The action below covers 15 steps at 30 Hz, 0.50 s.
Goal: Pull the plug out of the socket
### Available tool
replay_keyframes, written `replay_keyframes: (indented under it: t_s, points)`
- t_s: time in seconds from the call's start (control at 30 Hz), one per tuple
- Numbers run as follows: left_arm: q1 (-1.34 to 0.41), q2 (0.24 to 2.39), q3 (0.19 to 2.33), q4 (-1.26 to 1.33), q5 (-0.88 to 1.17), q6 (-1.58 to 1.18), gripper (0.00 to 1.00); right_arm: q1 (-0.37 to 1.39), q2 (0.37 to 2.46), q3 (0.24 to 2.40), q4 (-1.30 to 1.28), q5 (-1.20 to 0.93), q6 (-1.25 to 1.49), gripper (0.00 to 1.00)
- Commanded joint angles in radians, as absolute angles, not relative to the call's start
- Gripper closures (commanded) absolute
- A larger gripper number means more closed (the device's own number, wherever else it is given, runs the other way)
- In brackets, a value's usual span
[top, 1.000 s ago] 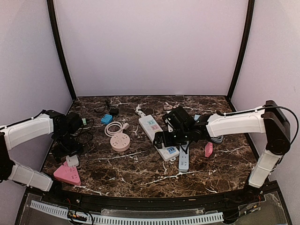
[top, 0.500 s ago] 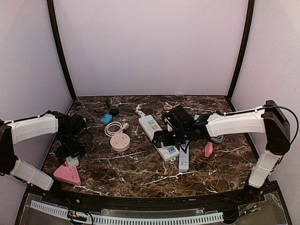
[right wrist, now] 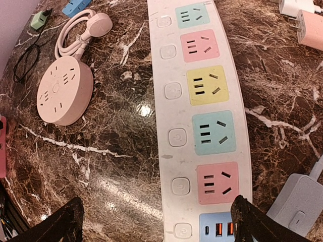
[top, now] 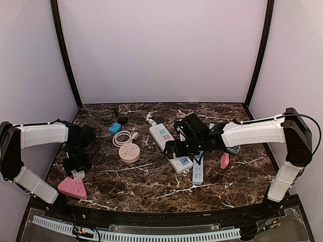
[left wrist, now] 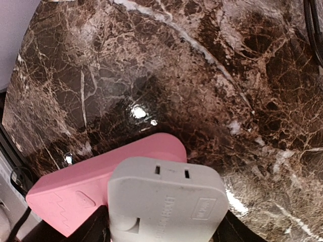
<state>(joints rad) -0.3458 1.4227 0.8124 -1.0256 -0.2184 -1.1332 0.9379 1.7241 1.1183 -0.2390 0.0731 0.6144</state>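
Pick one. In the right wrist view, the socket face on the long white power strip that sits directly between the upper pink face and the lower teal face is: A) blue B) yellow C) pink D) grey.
B: the yellow socket face is third from the top on the white power strip, below a pink face and above a teal one.

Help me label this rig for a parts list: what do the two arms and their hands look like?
The left arm and right arm have smooth white tubular shells joined by black joints, with a thin black cable running along each. The left hand and right hand are black.
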Motion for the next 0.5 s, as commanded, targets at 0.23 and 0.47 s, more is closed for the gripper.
replay_keyframes:
  t_s: [0.23, 0.47]
  points:
    - [-0.463, 1.456, 0.884, -1.046, -0.191, -1.159, 0.43, 0.949, 1.735, 1.135, -0.216, 0.062, 0.617, 0.01]
    - [-0.616, 1.501, 1.021, -1.058, -0.132, -1.220, 0.44, 0.950, 1.740, 1.143, -0.212, 0.043, 0.612, 0.01]
